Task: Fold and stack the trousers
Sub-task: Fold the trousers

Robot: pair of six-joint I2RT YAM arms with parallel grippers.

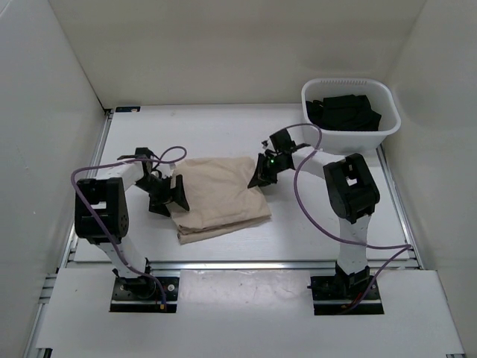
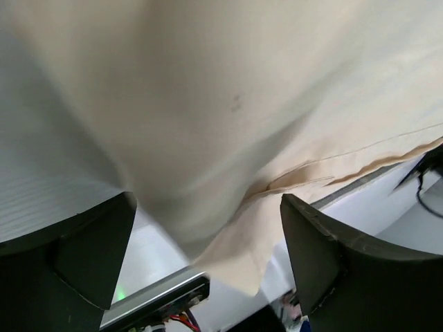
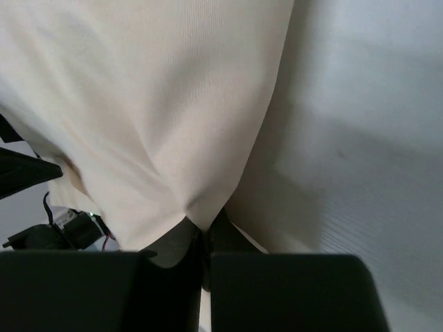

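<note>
From the top view, the trousers lie mid-table as a folded beige packet, so the folding looks well along, with a further fold or the stacking to come. The left gripper sits at the packet's left edge and the right gripper at the middle of its right edge. A white basket of black garments stands at the far right, well apart.

In the left wrist view, the jaws stand wide. The cloth's layered edge hangs between and beyond them, and neither jaw clearly touches it. The next move probably calls for this gripper to close on that edge.

In the right wrist view, the jaws are pinched together on the side edge of the fabric.
</note>
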